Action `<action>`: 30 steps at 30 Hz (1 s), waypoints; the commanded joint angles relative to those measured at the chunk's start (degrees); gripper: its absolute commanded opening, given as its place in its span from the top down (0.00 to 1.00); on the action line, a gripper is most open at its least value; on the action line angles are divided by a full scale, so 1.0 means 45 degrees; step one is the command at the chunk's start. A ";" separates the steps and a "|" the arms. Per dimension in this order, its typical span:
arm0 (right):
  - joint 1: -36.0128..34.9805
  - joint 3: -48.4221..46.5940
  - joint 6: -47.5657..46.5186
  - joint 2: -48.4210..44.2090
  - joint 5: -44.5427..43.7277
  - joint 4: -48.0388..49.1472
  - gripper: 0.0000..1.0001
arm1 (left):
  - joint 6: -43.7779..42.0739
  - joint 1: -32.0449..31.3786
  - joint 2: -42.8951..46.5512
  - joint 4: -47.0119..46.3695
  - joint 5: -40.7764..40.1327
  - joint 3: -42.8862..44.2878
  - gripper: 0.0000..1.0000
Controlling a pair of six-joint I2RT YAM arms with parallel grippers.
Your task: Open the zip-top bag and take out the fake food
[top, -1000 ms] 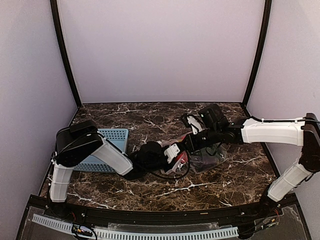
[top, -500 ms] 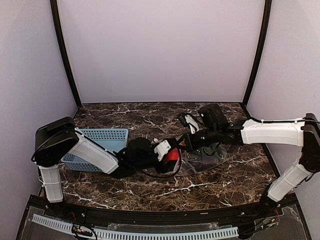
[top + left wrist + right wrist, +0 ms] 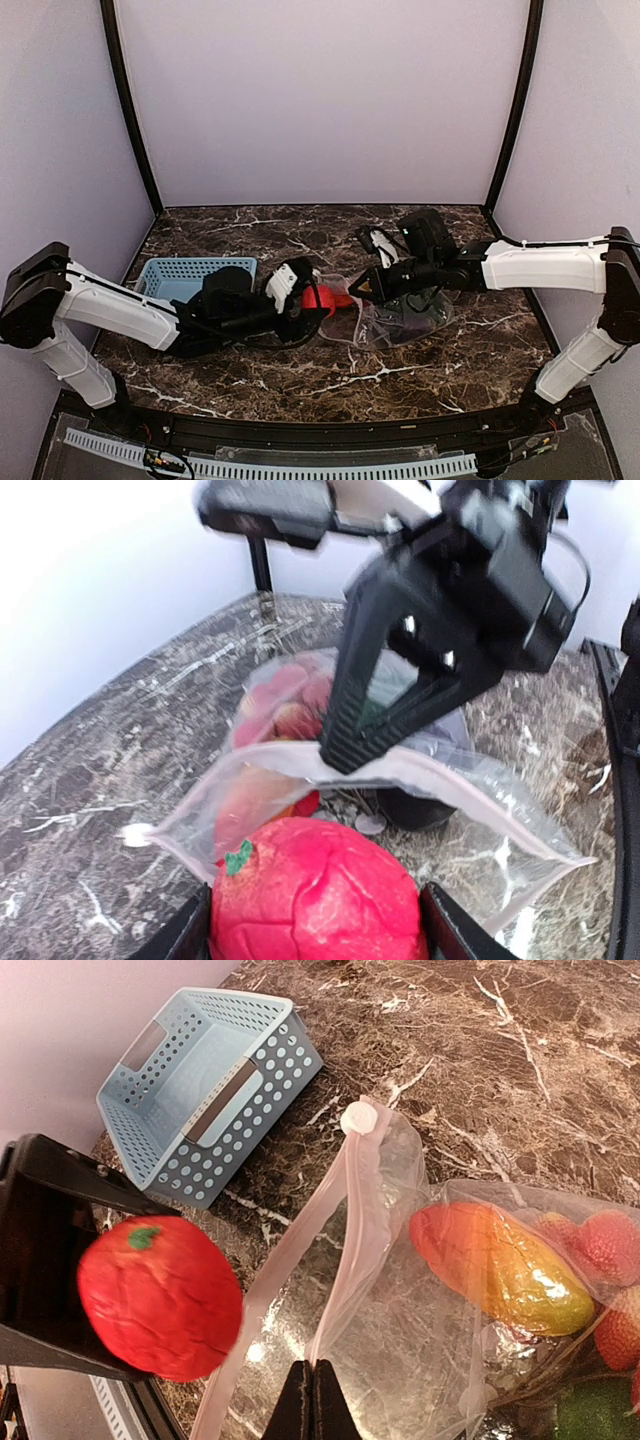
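The clear zip-top bag [image 3: 400,325] lies open on the marble table, its mouth facing left. My right gripper [image 3: 362,287] is shut on the upper pale pink zip strip [image 3: 340,1230] and holds it lifted. My left gripper [image 3: 310,298] is shut on a round red fake fruit [image 3: 320,297] with a small green spot, just outside the bag's mouth. That fruit [image 3: 315,890] fills the space between my left fingers. More fake food stays inside the bag [image 3: 400,1320]: an orange-yellow piece [image 3: 495,1265], red berries [image 3: 605,1245] and something green [image 3: 590,1410].
A light-blue perforated basket [image 3: 185,275] stands at the left of the table, just behind my left arm; it also shows in the right wrist view as the basket [image 3: 200,1080]. Purple walls close in the back and sides.
My left arm has drawn back to the left, carrying the red fruit out of the bag's mouth toward the basket. The right gripper has kept its hold on the zip strip.
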State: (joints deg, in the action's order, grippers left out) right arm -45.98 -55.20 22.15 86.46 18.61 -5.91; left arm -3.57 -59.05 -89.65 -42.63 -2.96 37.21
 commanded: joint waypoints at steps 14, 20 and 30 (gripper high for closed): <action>0.0344 0.0220 -0.0723 -0.0425 0.0947 0.0761 1.00 | 0.6161 0.3785 0.7760 0.8631 -0.5569 -0.1409 0.48; 0.0391 0.0086 -0.0763 -0.0293 0.0988 0.0631 1.00 | 0.7880 0.6258 0.8846 1.1592 -0.5834 -0.1594 0.50; 0.0412 -0.0166 -0.0743 -0.0103 0.0669 0.0181 1.00 | 0.8302 0.9495 0.7246 1.2339 -0.4296 -0.1530 0.50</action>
State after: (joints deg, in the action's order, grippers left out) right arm -44.58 -54.74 19.27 85.71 22.22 -5.26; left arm 32.21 -19.90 -53.56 9.93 -25.43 30.48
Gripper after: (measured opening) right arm 0.005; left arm 0.636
